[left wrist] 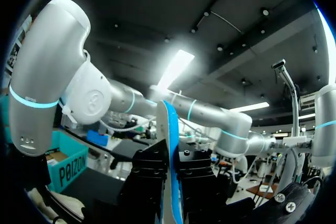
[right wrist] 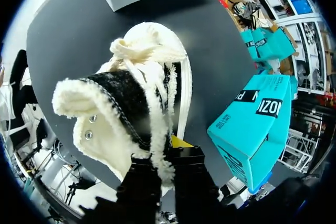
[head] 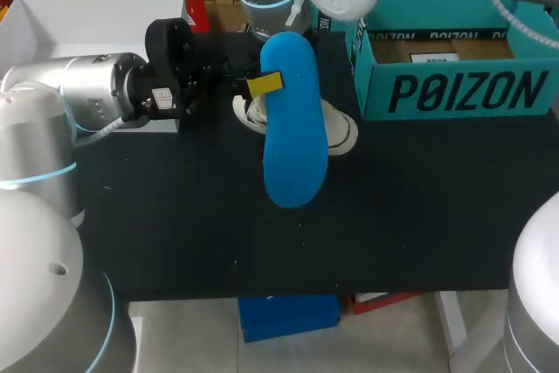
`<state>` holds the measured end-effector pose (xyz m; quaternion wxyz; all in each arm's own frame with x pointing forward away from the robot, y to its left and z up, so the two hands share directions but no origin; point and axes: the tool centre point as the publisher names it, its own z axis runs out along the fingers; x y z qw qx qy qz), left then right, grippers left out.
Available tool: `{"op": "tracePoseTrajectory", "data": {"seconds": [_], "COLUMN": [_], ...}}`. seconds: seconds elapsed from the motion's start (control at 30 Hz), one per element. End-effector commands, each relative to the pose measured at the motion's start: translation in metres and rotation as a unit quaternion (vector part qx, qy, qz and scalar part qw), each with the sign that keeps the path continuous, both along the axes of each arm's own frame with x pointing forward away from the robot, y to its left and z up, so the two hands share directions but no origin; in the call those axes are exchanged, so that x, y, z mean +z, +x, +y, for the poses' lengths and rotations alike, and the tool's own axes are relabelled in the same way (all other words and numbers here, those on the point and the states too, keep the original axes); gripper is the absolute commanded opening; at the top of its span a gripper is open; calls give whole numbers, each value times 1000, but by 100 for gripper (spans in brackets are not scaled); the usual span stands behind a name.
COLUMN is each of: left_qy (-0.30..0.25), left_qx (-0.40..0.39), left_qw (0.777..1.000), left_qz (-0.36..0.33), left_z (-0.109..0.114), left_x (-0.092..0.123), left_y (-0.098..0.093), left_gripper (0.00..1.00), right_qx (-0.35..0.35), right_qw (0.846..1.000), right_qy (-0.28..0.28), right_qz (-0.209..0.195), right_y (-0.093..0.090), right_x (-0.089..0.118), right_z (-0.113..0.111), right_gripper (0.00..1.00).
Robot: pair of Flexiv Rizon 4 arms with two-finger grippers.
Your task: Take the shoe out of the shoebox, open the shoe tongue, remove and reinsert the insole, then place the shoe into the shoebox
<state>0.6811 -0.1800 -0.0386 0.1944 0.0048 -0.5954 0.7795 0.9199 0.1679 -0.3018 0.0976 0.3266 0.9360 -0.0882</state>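
On the dark counter (head: 175, 216), near its far middle, a white fleece-lined shoe (head: 339, 133) lies outside the teal shoebox (head: 454, 89), which stands open at the far right.

Our left fingers (head: 265, 85) reach in from the left and are clamped on a bright blue insole (head: 294, 128), gripping it near its far end. The insole hangs flat above the shoe and hides most of it from above. From the left wrist, we see the insole edge-on, pinched between the two black fingers.

Our right arm comes in from the far right. From its wrist, the right fingers (right wrist: 170, 153) are closed on the fleecy edge of the shoe's opening. The shoe stretches away from them, laces bunched at the far end, with the shoebox lying to the right.

A white box or lid (head: 79, 24) sits at the far left.

We judge the task a little past halfway. The shoe is out of the box and the insole is out of the shoe. The opening looks spread wide, so the tongue appears pulled back. Still to do: slide the insole back in, then return the shoe to the shoebox.
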Motion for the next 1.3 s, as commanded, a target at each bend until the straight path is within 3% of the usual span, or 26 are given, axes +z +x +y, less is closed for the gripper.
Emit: {"op": "tracePoseTrajectory", "data": {"seconds": [0.03, 0.23, 0.5, 0.8, 1.3], "left_qy": [0, 0, 0, 0, 0], "left_qx": [1, 1, 1, 1, 1], "left_qw": [1000, 1000, 1000, 1000, 1000], "left_qz": [0, 0, 0, 0, 0], "left_z": [-1, -1, -1, -1, -1], "left_x": [-1, -1, -1, -1, -1], "left_y": [-1, -1, -1, -1, -1], "left_gripper": [0, 0, 0, 0, 0], "right_qx": [-174, -275, -398, -466, -462], "right_qw": [985, 961, 915, 879, 879], "right_qy": [-6, 32, 67, 104, 117], "right_qz": [-1, -7, -19, -14, -6], "right_y": [1, 0, -5, -16, -29], "right_x": [-1, 4, 0, -9, -40], "right_z": [5, 2, 1, 5, 13], "right_gripper": [0, 0, 0, 0, 0]}}
